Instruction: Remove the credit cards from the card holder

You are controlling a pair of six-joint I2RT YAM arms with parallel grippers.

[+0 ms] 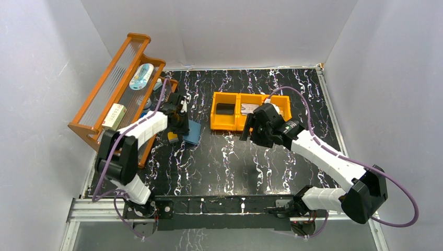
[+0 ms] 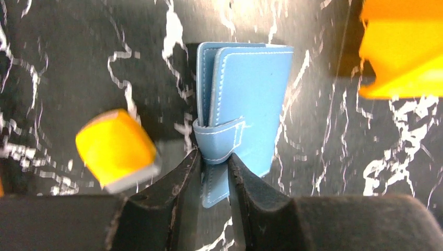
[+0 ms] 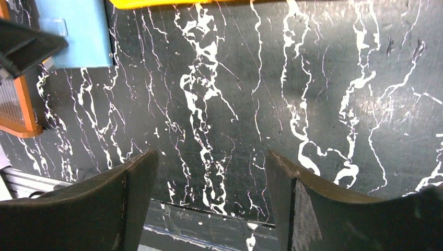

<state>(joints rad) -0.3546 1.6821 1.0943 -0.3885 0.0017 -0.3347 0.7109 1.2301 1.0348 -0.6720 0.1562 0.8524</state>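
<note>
2 white-and-black arms (image 1: 324, 157) with purple cables (image 1: 417, 208).

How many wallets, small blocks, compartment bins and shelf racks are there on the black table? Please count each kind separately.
blue wallet: 1
small yellow-orange block: 1
orange compartment bin: 1
orange shelf rack: 1
Total: 4

Black white-veined table (image 1: 224, 162), closed blue card holder (image 2: 253, 99), yellow block (image 2: 114, 147) beside it, orange bin (image 1: 224, 126), orange rack (image 1: 86, 130).
</note>
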